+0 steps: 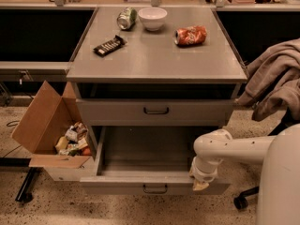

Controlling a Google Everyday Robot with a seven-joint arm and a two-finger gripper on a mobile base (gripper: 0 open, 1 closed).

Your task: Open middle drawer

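No text, brand or number legible on green can (126, 18), orange can (190, 35) or dark wrapper (109, 45) on counter (154, 62). Claw (200, 184) at right end of pulled-out middle drawer (117, 186) front.
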